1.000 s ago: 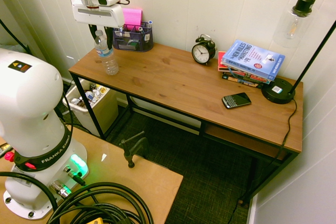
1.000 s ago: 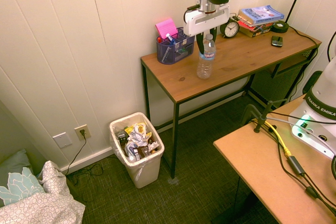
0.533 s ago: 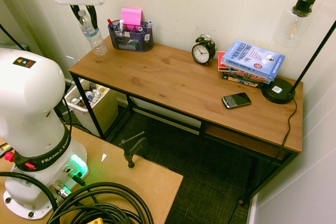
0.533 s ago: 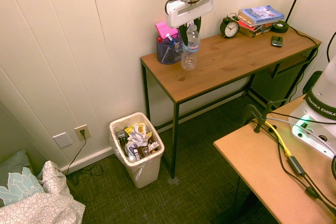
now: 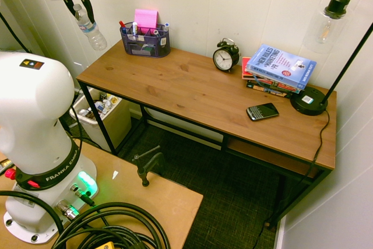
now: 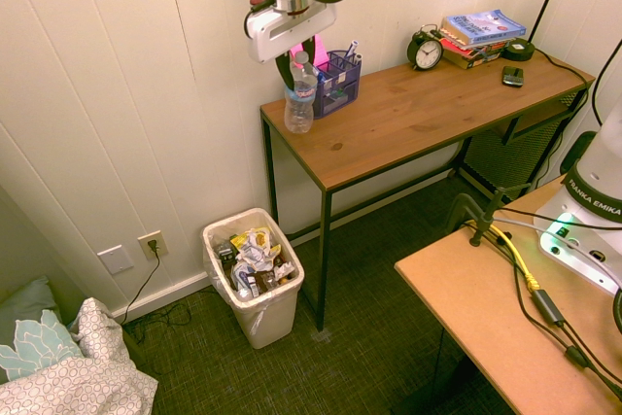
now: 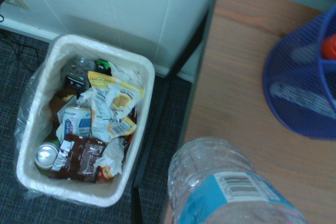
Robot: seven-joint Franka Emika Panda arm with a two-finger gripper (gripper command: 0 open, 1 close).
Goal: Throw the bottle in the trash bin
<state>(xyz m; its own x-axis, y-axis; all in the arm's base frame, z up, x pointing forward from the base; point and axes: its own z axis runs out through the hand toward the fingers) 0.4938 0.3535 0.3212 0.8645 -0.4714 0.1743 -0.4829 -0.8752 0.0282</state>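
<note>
At the upper left of the first exterior view, the claw (image 5: 80, 5) pinches the plastic water bottle (image 5: 89, 29) by its neck, base hanging free, presumably so it can drop cleanly into the trash bin (image 5: 105, 122) lower down.

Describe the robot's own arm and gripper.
The arm is glossy white with black trim, a yellow warning label, white "FRANKA EMIKA" lettering and a green-lit base. The gripper has a boxy white body and two slim black fingers; a dark cable loops beside it.
</note>
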